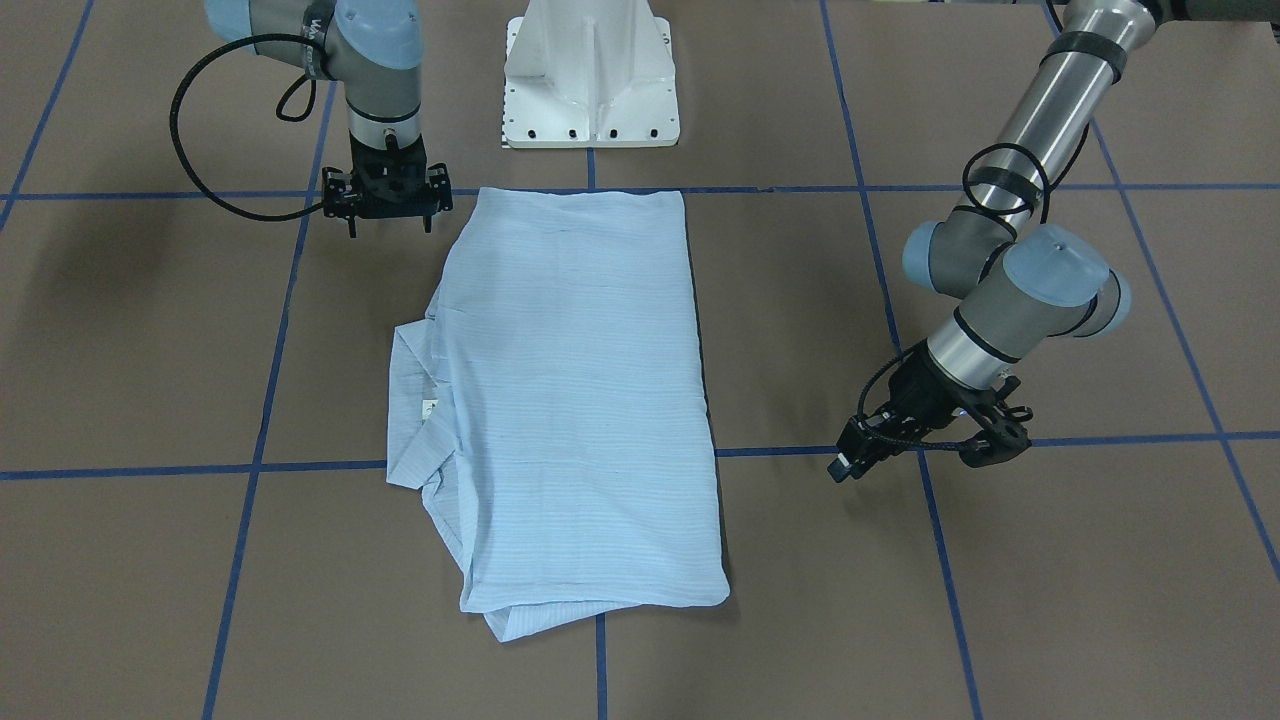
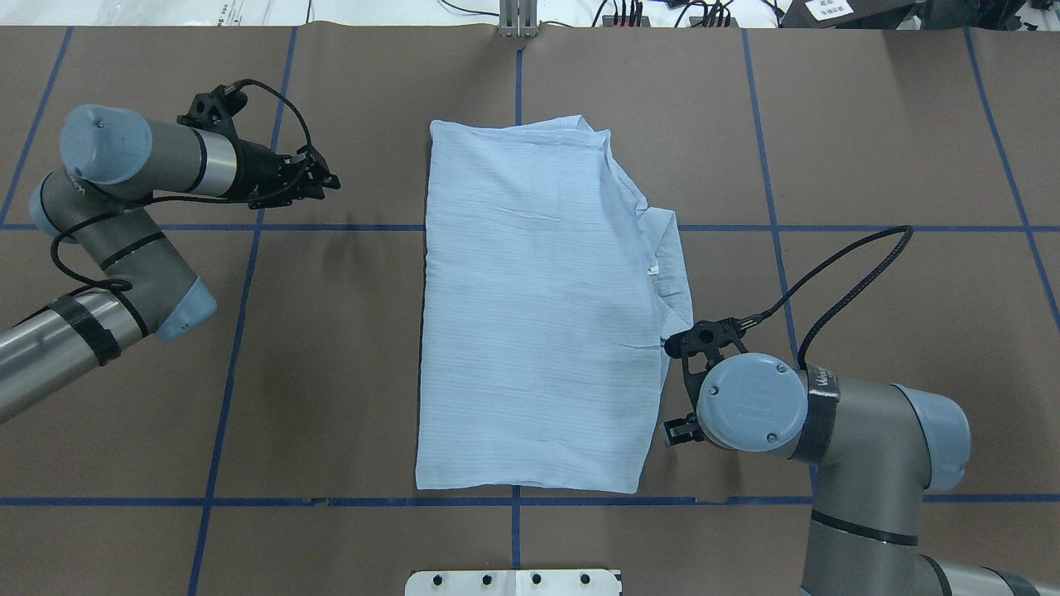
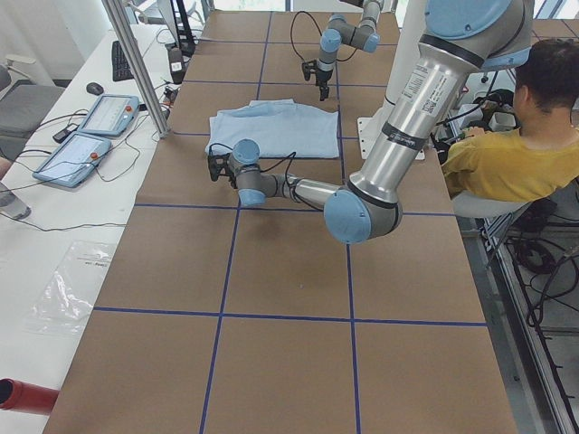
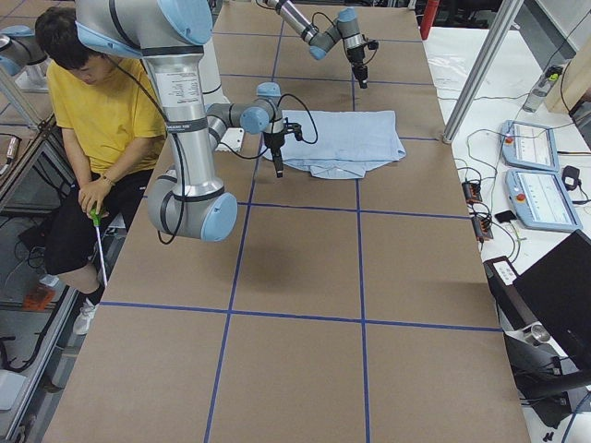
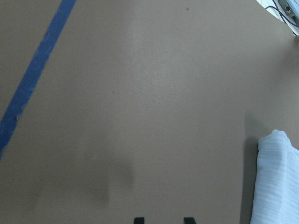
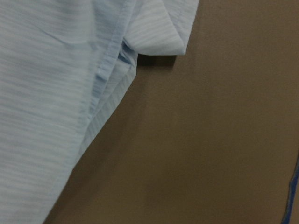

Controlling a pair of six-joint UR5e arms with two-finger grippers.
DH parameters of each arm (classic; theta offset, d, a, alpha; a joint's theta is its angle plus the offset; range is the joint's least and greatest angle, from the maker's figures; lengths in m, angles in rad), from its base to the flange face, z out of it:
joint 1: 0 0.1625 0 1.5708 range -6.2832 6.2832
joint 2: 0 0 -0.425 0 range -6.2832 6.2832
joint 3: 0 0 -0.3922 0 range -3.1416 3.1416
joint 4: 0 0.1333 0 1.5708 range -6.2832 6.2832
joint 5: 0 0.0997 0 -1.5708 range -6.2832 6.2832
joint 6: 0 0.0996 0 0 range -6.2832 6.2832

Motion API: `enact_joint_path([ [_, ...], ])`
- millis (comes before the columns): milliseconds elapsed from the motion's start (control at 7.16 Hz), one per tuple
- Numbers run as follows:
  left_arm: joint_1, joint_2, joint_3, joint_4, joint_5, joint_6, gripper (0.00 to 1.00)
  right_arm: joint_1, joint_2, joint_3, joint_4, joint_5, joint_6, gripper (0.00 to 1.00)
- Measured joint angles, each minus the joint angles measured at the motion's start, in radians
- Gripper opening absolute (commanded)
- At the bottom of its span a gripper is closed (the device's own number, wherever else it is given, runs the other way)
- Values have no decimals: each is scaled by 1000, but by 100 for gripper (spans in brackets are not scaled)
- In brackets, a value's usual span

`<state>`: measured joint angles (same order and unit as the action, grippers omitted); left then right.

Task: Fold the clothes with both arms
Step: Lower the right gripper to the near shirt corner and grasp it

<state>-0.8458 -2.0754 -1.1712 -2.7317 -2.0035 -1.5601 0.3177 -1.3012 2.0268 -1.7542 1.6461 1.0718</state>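
Note:
The light blue striped shirt [image 1: 580, 400] [image 2: 538, 314] lies flat in the middle of the table, folded into a long rectangle. Its collar [image 1: 425, 405] [image 2: 662, 265] with the neck label sticks out on the robot's right side. My right gripper [image 1: 390, 222] hovers open and empty just beside the shirt's near right corner. The right wrist view shows only the shirt's edge [image 6: 46, 93] and no fingers. My left gripper [image 1: 848, 458] [image 2: 325, 178] is open and empty, well left of the shirt. The shirt's folded edge [image 5: 278, 182] shows to its right in the left wrist view.
The white pedestal base [image 1: 590, 90] [image 2: 513, 582] stands at the robot's side of the table. Blue tape lines [image 2: 248, 228] cross the brown surface. A seated person in yellow [image 3: 507, 154] [image 4: 102, 101] is by the robot. Control tablets [image 3: 90, 127] lie beyond the far edge.

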Motion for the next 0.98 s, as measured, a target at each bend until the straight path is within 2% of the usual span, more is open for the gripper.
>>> enact_joint_path([
  [419, -1, 1, -21, 3, -1, -1, 40, 15, 35, 0, 6, -3, 29, 100],
  [559, -2, 3, -31, 6, -1, -1, 40, 16, 61, -5, 10, -2, 94, 100],
  [699, -2, 5, -35, 7, -2, -1, 40, 2, 78, -15, 38, -2, 241, 100],
  [978, -1, 6, -40, 7, -3, -2, 40, -54, 85, -61, 211, -8, 664, 99],
])
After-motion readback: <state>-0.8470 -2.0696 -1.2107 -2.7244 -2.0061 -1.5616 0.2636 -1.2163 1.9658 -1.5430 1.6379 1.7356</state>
